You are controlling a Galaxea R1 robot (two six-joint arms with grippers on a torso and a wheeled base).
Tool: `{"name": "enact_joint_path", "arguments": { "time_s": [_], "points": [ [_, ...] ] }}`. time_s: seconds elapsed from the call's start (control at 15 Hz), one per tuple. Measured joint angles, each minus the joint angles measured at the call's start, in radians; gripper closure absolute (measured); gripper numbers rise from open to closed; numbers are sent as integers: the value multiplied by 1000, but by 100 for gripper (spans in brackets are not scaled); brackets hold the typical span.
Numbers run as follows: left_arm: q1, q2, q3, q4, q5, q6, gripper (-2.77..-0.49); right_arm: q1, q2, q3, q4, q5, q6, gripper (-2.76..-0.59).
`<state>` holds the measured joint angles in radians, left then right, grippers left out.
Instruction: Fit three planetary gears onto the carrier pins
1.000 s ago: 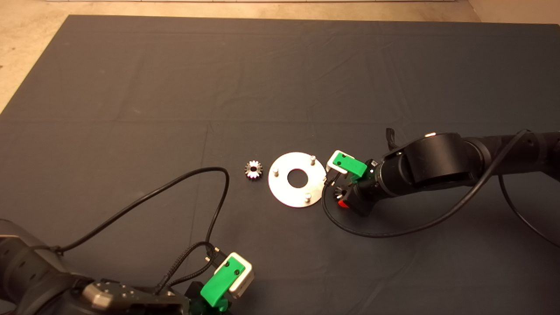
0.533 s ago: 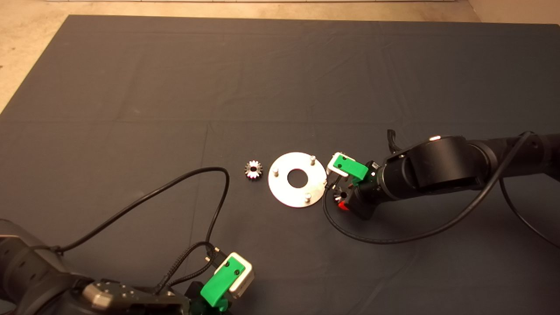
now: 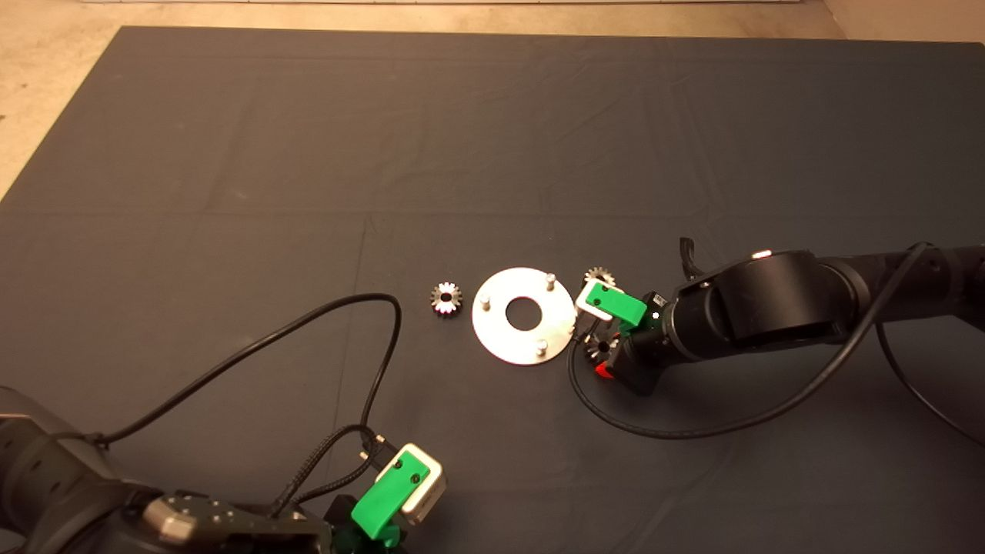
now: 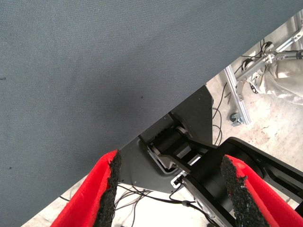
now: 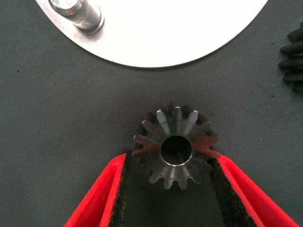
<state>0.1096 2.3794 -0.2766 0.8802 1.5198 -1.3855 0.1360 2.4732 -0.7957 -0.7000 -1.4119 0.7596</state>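
**Risk: gear tips or skids in the jaws**

Your right gripper (image 5: 170,189) sits just right of the silver disc (image 3: 523,315) at frame centre, jaws closed on a gear (image 5: 175,147), pads pressed on the teeth. The contact looks uneven; I'd expect an off-centre squeeze to cock the gear, so its bore would miss a pin (image 5: 78,12). Two more gears lie loose: one left of the disc (image 3: 445,298), one at its upper right (image 3: 598,275). All three pins are bare. Left gripper (image 4: 170,189) is parked at lower left, jaws apart, empty.
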Motion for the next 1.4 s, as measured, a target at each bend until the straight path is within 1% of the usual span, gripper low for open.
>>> {"name": "enact_joint_path", "arguments": {
  "time_s": [0.13,0.2,0.33,0.4,0.53,0.6,0.67,0.8,0.93,1.2,1.27,1.4],
  "points": [
    [0,0,0,0,-3,4,-146,0,0,0,-3,0,-1,-121],
    [0,0,0,0,-4,4,-146,0,0,0,-7,-1,-4,-112],
    [0,0,0,0,-14,4,-146,-2,0,0,-9,-1,-19,-110],
    [0,0,0,0,-23,4,-146,-5,0,0,-11,-1,-20,-110],
    [0,0,0,0,-32,4,-146,-8,0,0,-16,-1,-20,-110],
    [0,0,0,0,-46,4,-146,-19,-1,0,-31,-1,-20,-104],
    [0,0,0,0,-55,4,-146,-32,-2,1,-47,-2,-20,-103],
    [0,0,0,0,-61,6,-146,-44,-3,13,-71,-5,-20,-103],
    [0,0,0,0,-62,7,-146,-49,-6,19,-84,-7,-20,-101],
    [0,0,0,0,-66,12,-146,-57,-14,31,-89,0,-22,-98],
    [-3,0,0,0,-69,12,-146,-58,-16,32,-90,2,-22,-98],
    [-17,0,0,0,-74,12,-146,-58,-23,33,-89,11,-22,-96]
  ]
}}
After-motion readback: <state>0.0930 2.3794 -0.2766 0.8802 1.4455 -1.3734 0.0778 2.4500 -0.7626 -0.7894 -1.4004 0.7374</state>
